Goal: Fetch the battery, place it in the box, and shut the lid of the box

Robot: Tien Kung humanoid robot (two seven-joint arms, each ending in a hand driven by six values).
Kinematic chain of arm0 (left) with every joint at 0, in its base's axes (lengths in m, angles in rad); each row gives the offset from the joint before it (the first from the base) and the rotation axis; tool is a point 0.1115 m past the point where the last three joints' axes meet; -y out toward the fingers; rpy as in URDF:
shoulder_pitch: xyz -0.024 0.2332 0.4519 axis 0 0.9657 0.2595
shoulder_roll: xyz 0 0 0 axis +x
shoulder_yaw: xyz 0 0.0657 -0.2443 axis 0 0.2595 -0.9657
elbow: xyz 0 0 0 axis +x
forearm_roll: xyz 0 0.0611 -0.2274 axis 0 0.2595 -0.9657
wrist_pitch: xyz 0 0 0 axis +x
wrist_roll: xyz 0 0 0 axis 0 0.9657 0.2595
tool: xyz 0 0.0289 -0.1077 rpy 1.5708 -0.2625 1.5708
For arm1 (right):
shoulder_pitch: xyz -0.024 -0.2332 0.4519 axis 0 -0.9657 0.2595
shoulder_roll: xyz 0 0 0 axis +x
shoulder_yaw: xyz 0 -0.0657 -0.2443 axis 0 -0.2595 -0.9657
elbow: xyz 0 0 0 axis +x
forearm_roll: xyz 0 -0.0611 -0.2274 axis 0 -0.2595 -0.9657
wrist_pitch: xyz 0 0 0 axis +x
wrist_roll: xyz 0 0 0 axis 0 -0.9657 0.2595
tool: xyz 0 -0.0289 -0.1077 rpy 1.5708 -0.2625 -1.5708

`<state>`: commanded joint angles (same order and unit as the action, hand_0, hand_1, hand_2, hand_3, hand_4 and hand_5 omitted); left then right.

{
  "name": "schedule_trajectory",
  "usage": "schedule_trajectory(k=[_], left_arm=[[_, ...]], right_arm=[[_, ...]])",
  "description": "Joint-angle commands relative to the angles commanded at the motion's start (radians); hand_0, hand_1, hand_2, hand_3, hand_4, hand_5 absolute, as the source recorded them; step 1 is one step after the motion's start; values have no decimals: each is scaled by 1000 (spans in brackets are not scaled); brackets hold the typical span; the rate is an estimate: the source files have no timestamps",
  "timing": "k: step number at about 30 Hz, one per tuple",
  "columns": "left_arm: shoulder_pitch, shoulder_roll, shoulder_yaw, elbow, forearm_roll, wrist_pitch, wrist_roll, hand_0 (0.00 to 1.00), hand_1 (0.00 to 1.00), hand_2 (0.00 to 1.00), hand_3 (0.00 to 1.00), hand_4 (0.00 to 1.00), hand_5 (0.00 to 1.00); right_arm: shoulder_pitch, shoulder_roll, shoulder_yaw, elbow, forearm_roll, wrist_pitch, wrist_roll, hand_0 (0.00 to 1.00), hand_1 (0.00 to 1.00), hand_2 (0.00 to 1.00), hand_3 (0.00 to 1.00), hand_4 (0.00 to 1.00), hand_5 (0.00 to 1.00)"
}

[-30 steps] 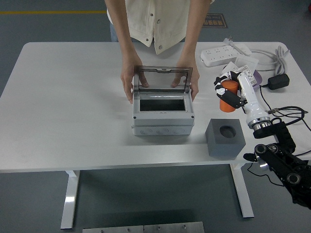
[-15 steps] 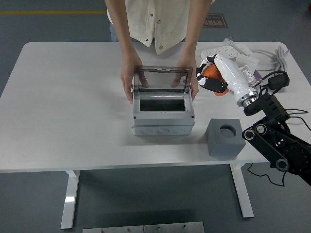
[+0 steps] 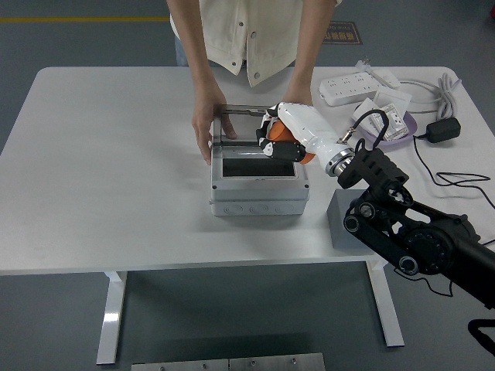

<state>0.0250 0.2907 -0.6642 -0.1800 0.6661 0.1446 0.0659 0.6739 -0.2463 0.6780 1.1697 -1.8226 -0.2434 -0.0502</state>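
Note:
My right hand is shut on an orange battery and holds it over the right part of the open grey box, just above its dark opening. The box's clear lid stands up at the back. A person at the far side steadies the box with a hand on its left side; the other hand is mostly hidden behind my hand. My left arm is out of view.
A grey foam block stands right of the box, mostly hidden by my right arm. A white power strip, cables, a black adapter and a purple dish with packets lie at the back right.
My right hand has carried the orange battery leftward from above the foam block's area to over the open box. The person's hands stay on the box.

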Motion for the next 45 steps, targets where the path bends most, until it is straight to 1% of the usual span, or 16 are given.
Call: schedule_trajectory(k=[4,5,14,19,25,34,35,40,41,45], left_arm=[[-1,2,0,0,0,0,2,648,720,628,595,590,327],[-1,2,1,0,0,0,2,648,721,628,595,590,327],[-4,5,-7,0,12,-2,6,646,721,628,595,591,327],[-4,8,-22,0,31,-3,12,646,721,627,595,590,326],[-7,8,-12,0,25,-3,12,647,721,628,595,590,326],[-11,8,-11,0,31,-4,17,647,721,628,595,590,326],[-12,8,-10,0,29,-4,16,647,721,625,589,588,334],[-15,10,6,0,15,-3,14,647,721,625,589,588,334],[-16,11,11,0,10,-3,13,646,722,624,586,586,337],[-20,11,34,0,-13,-3,9,646,722,624,586,586,337]], right_arm=[[44,25,-44,-42,4,9,-3,65,217,271,284,2,2],[55,31,-56,-54,5,11,-3,53,209,271,285,2,2],[151,64,-163,-153,22,30,-2,52,206,266,284,2,2],[185,84,-207,-201,28,31,0,55,209,266,284,2,2],[206,108,-246,-263,40,39,11,55,210,266,284,2,2],[208,114,-248,-285,49,54,31,64,224,273,291,2,2],[208,114,-247,-285,50,55,33,124,260,261,278,2,2],[207,117,-243,-285,50,61,33,124,260,261,278,2,2],[207,118,-243,-286,49,62,32,208,295,337,378,29,96],[204,122,-242,-290,45,74,29,208,295,337,378,29,96]])
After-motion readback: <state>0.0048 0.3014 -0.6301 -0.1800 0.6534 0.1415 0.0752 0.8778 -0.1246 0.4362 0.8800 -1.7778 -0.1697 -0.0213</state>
